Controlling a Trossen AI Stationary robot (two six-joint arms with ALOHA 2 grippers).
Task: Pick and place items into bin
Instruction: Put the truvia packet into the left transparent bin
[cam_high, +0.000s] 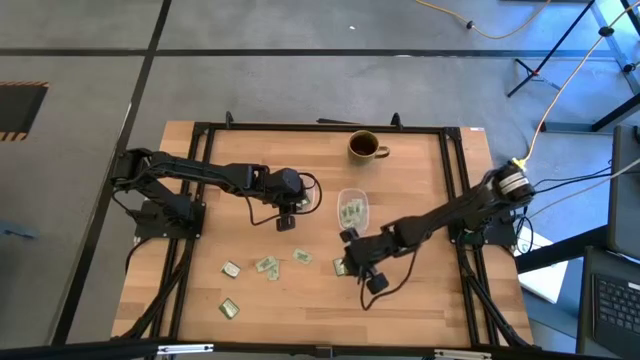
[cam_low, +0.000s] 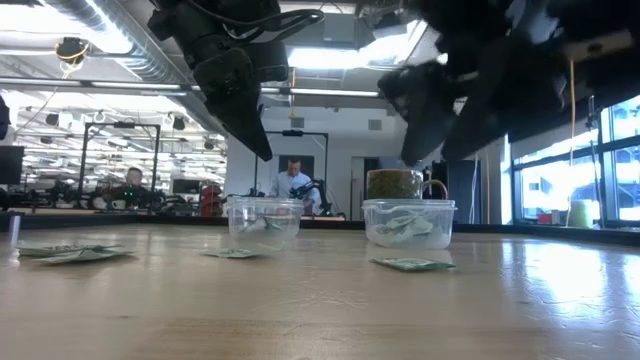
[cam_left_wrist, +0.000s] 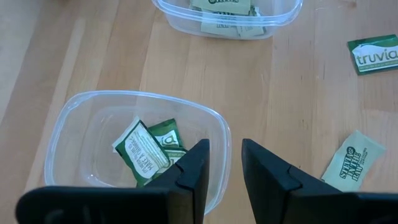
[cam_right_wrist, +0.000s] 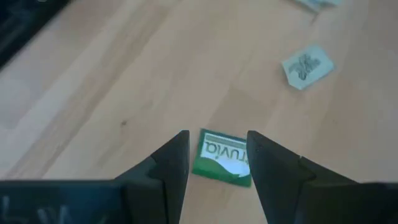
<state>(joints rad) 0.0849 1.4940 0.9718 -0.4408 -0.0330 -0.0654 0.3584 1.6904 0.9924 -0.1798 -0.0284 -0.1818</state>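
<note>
Left end effector hangs nearly closed over a small clear plastic tub holding two packets. Right end effector, partly open, straddles a green-and-white flat paper packet on the wooden surface: pick step, I'd say. Next: drop down, pinch.

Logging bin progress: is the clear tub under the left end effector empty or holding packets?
Holding packets: the tub has two green-and-white packets on its floor, below the nearly closed left end effector.

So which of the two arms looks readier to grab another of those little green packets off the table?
The right. Its gripper hangs open directly over a green-and-white packet lying on the wooden table. The left gripper is nearly closed above a clear plastic tub, not above any loose packet.
</note>
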